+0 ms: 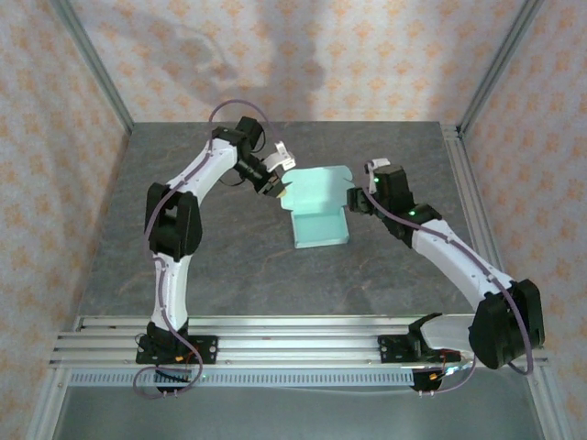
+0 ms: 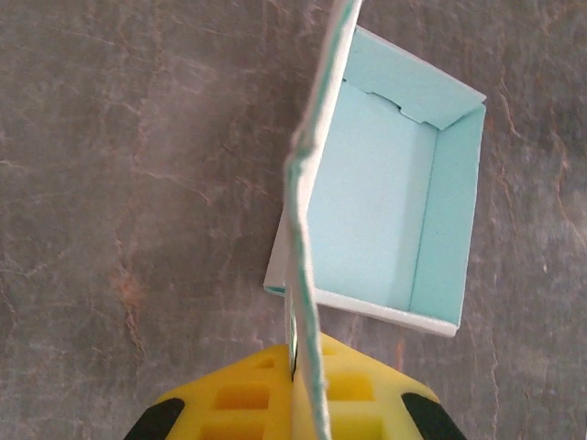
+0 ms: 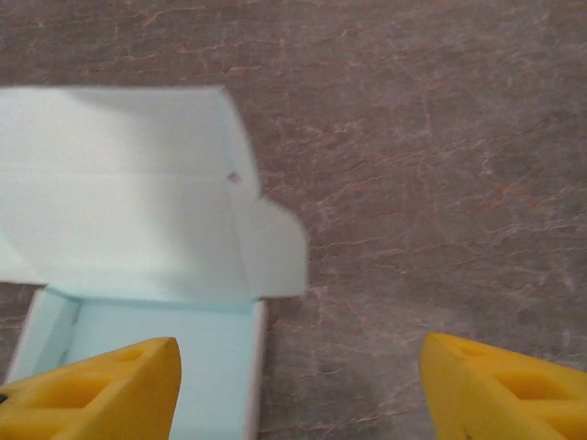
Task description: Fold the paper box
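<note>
The paper box (image 1: pixel 319 215) lay at the middle of the desk (image 1: pixel 229 275) as a part-formed tray, with its lid panel and rounded tab raised beyond it. The left claw (image 2: pixel 298 371) was clenched on the lid's left edge, holding it edge-up. The right claw (image 3: pixel 298 367) was released, jaws wide, beside the lid's right edge. Step in hand: holding the lid up while the right claw came to its other side. The next move probably called for closing the right claw on the lid's right side, so that both claws held it

Soft even light; faint shadows on back wall (image 1: pixel 303 46) (right-wrist view blurred).
</note>
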`<state>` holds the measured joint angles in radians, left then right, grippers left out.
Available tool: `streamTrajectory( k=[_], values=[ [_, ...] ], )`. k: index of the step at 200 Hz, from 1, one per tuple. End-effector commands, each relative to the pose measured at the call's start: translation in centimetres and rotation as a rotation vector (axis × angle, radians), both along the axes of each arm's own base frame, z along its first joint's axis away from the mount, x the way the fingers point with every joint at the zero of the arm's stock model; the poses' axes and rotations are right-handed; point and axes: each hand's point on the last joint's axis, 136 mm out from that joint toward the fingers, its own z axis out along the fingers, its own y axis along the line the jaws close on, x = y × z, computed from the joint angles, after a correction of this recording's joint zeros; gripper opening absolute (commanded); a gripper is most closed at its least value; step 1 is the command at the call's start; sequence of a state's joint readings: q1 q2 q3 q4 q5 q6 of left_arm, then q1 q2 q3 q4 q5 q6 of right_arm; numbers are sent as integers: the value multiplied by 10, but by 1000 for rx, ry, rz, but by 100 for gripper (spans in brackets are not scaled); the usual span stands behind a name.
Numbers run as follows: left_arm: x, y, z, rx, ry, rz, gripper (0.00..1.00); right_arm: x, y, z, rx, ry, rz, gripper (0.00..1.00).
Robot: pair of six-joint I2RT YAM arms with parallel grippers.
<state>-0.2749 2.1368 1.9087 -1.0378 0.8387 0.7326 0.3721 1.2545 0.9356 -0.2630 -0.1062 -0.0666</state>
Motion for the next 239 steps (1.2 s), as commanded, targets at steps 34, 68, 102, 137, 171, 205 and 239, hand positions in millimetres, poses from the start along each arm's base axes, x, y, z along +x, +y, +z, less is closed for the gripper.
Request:
streamTrajectory(
  k=[34,68,102,137,171,205,239],
  values=[
    [-30,3,26,-86,-128,-177,0,-17,29,13,18,55,484,77],
    [-40,3,29,-105,-131,-225,0,-18,39,-8,-38,146,644,78],
    [-44,4,28,-99,-120,-258,0,-21,48,-26,-51,247,786,76],
    [-45,4,27,-101,-106,-265,0,-22,48,-42,-71,359,876,54],
    [-42,6,25,-83,-95,-254,0,-19,46,-45,-81,382,909,30],
    [-35,7,24,-73,-110,-230,0,-23,43,-40,-85,391,927,23],
    [-31,9,20,-56,-101,-222,0,-23,41,-36,-103,384,919,28]
  ],
)
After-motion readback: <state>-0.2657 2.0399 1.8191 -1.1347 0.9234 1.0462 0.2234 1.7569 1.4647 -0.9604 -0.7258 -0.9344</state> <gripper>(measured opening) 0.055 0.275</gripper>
